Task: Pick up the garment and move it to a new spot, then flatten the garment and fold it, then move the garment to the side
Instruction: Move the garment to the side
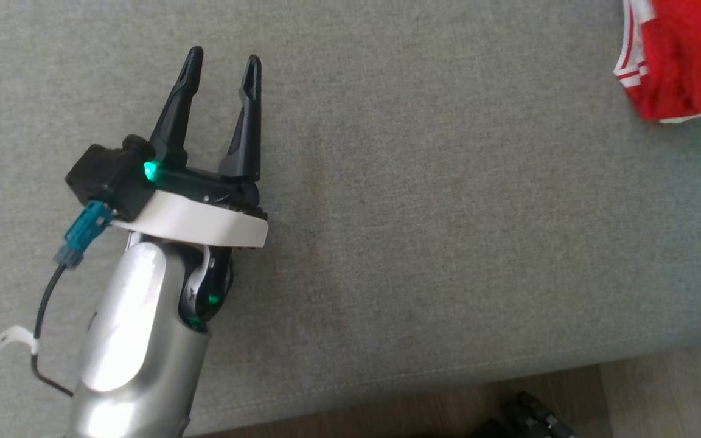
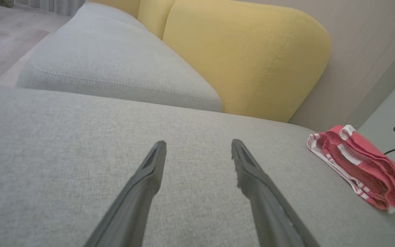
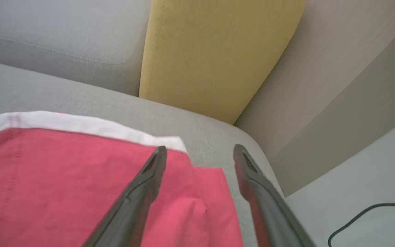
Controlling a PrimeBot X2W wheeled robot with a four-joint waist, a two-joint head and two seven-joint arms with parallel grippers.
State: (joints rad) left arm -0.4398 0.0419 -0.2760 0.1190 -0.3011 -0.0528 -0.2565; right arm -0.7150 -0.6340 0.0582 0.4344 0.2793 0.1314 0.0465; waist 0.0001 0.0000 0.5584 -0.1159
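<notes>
The garment [image 1: 685,58] is red with white trim and lies folded at the far right of the grey sofa seat [image 1: 423,201]. From the left wrist it shows as a stacked red bundle [image 2: 362,166] off to the right. My left gripper [image 1: 223,67] stands open over bare cushion at the left, well away from the garment [image 3: 63,181]. My right gripper [image 3: 199,152] is open just above the garment's right edge, with nothing between its fingers: one finger over the red cloth, the other over grey cushion.
A yellow back cushion [image 2: 245,58] and another grey cushion [image 2: 111,65] stand behind the seat. A pale wall [image 3: 338,79] borders the sofa's right end. The seat's front edge meets wooden floor [image 1: 661,389]. A black cable [image 3: 358,219] lies on the floor at the right.
</notes>
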